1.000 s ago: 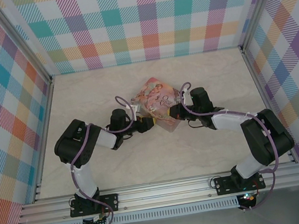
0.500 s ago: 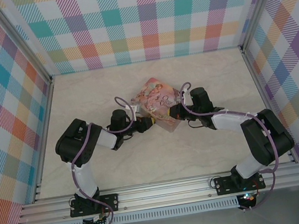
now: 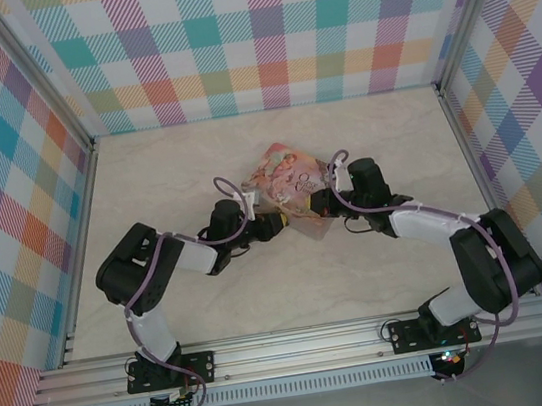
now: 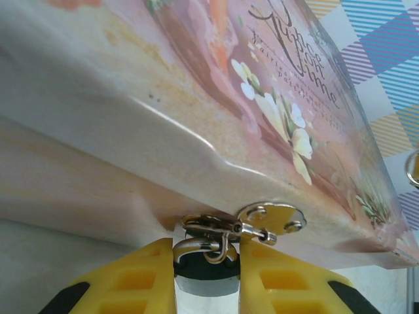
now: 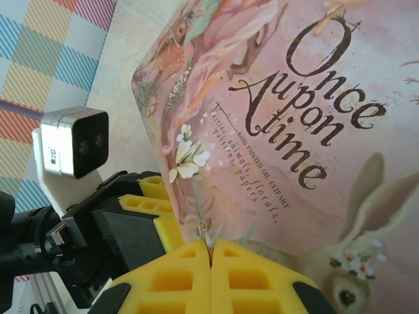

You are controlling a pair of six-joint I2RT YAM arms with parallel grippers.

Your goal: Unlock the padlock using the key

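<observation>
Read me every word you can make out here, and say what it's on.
"Once Upon A time": big script on the box.
"animals, florals, patterns, papers": small script below the title.
"HAND PAINTED OIL CLIPART": tiny capitals above that.
In the left wrist view, the same title is too slanted to read.

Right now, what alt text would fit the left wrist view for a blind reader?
Two yellow fingers pinch a tiny dark padlock hanging from a gold hasp on the edge of a pink flowered box, seen close up.
</observation>
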